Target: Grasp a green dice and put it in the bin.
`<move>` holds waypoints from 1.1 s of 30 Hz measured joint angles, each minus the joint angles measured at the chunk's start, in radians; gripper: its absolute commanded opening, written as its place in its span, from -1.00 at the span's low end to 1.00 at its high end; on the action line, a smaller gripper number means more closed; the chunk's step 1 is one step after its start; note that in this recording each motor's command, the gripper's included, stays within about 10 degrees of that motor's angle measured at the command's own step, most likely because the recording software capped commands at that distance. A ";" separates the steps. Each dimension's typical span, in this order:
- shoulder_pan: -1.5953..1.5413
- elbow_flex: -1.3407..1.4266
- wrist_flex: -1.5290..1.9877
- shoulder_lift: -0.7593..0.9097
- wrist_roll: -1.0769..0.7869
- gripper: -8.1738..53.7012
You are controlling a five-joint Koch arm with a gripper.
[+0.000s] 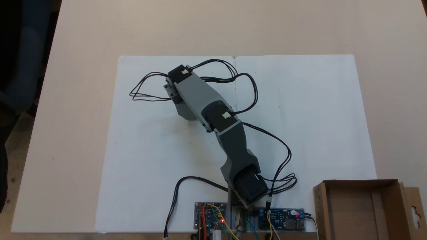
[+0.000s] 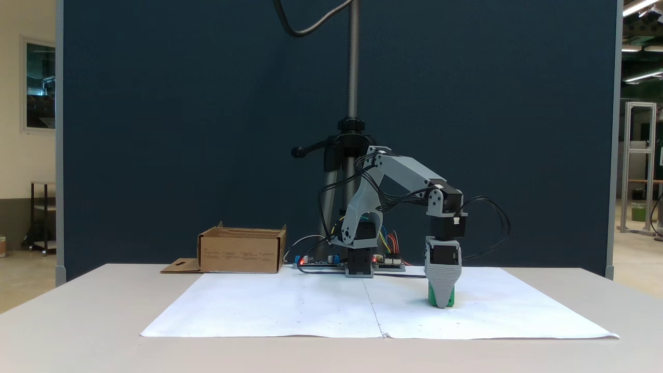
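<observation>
The grey plastic claw (image 2: pixel 442 303) is lowered to the white paper sheet (image 2: pixel 311 311) on the pale surface (image 2: pixel 77 321), its tip pointing down at a slant. The small bright green plastic dice (image 2: pixel 451 299) sits on the paper directly behind that tip in the side-on fixed view, green showing at either side of it. Only one jaw face presents to this camera, so whether the claw is released or clenched on the dice cannot be told. In the top-down fixed view the grey arm (image 1: pixel 200 100) covers that spot. The shallow brown cardboard bin (image 2: pixel 242 251) stands well apart to the left, beyond the far edge of the paper, its slotted flap (image 2: pixel 178 267) lying flat. Risk: the dice is small and round-edged; an off-centre grip would likely squeeze it sideways out of the jaws. A weak grip could drop it during the long swing to the bin.
</observation>
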 measured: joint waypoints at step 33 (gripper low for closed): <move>1.577 0.023 -0.052 0.492 -0.597 -0.34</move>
